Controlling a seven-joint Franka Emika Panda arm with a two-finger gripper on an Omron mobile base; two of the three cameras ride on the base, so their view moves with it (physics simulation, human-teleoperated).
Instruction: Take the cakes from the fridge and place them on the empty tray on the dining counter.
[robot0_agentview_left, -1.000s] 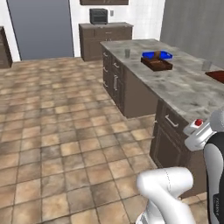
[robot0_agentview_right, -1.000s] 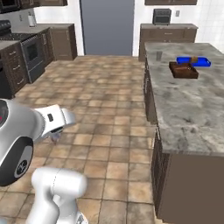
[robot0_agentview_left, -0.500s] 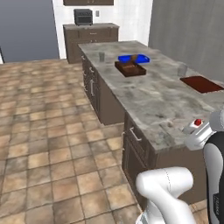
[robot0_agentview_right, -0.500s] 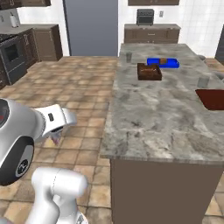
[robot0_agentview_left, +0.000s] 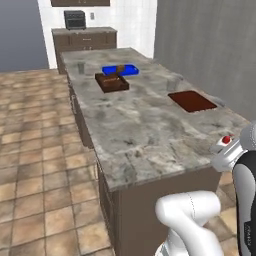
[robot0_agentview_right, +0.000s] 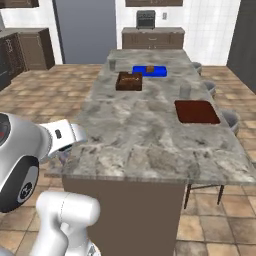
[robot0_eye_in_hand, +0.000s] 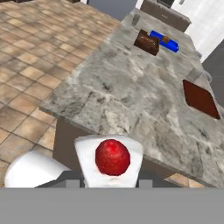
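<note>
Marbled dining counter (robot0_agentview_right: 145, 130) ahead, bearing the empty tray (robot0_agentview_right: 196, 111); gripper (robot0_eye_in_hand: 112, 181) clamped around the white cake (robot0_eye_in_hand: 110, 158), short of the edge.

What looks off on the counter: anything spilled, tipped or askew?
Nothing stands out. The flat reddish-brown tray lies bare and flat on the marbled stone counter. The dark brown sectioned tray and bright blue tray sit level at the far end. The end effector holds the white red-topped cake piece upright.

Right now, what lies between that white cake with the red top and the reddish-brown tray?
In the hand view, bare marbled dining counter lies between the white cake, held in the gripper, and the empty tray.
</note>
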